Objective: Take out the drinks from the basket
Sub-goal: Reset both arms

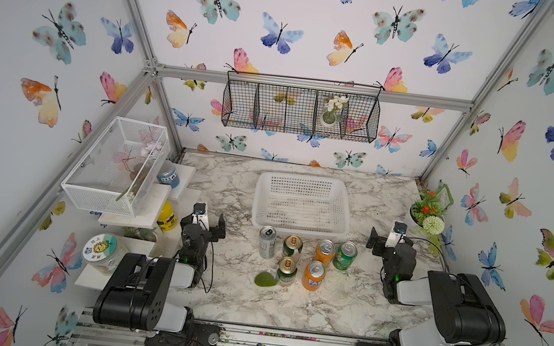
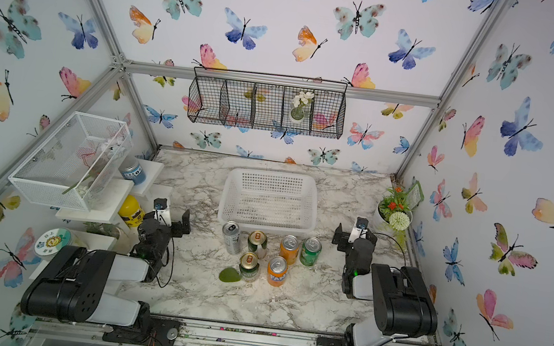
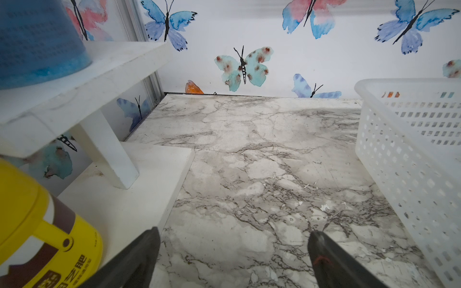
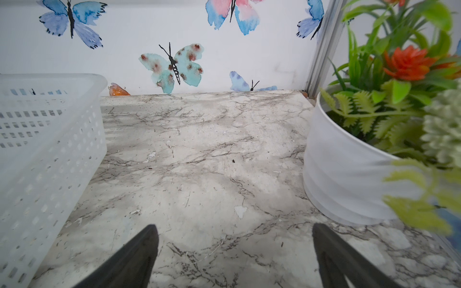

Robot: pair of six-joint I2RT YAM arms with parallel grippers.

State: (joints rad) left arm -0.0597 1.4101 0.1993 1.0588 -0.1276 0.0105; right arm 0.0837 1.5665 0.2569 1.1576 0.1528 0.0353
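Over on the left, one white wire-mesh box (image 1: 115, 164) hangs on the side wall above white stepped shelves (image 1: 154, 198). The shelves carry three jars: one blue-lidded jar (image 1: 168, 174), one yellow jar (image 1: 167, 217) and one sunflower-lidded jar (image 1: 101, 253). Just beside the yellow jar sits the left gripper (image 3: 234, 234), its two jaws spread wide over the bare marble table (image 1: 324, 305), nothing between them.

Moving to the middle, one white basket (image 1: 260, 197) stands toward the back of the table. All six cans stand upright outside it, just in front of its near wall. Four make a back row: one silver can (image 1: 267, 241), one green-and-cream can (image 1: 292, 247), one orange Fanta can (image 1: 324, 252) and one bright green can (image 1: 345, 256). Two more stand side by side in front of them: the second green-and-cream can (image 1: 286, 271) and the second orange Fanta can (image 1: 314, 275). One flat green leaf shape (image 1: 265, 279) lies by that front green-and-cream can; whether they touch I cannot tell. Up on the back wall, one black wire wall basket (image 1: 301, 106) holds one small pot of white flowers (image 1: 331, 110), second compartment from the right.

On the right, the right gripper (image 4: 234, 227) also has its jaws wide and empty. It sits over bare table between the basket and one potted plant (image 1: 426, 214).
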